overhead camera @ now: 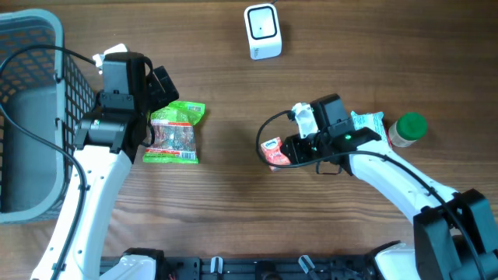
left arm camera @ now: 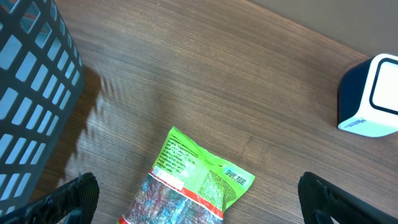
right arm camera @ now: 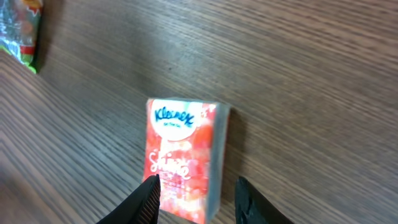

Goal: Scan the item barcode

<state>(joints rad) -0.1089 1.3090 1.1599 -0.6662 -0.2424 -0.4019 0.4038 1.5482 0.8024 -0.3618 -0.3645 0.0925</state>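
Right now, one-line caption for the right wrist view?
Right gripper straddling a red Kleenex tissue pack, wooden table behind, green snack bag at the upper-left corner.

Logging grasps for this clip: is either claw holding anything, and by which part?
Right claw straddles the Kleenex pack at its lower end, not yet holding it; left claw is open, holding nothing.

A: Table (overhead camera: 233,210) is read as wood grain, smooth, low sheen. Basket?
B: Basket (overhead camera: 74,85) is seen as grey moulded plastic, matt, open lattice. Snack bag (overhead camera: 175,134) is taken as printed plastic film, glossy and crinkled, with a clear window.
A: Tissue pack (right arm camera: 183,158) is wrapped in thin printed film, smooth, soft sheen. Scanner (overhead camera: 262,31)?
B: Hard plastic is shown: white shell, glossy face, darker side panel.
A: Noted. Bottle cap (overhead camera: 411,124) is logged as green plastic, smooth. Arm shells (overhead camera: 93,202) are seen as white plastic, smooth, semi-gloss.
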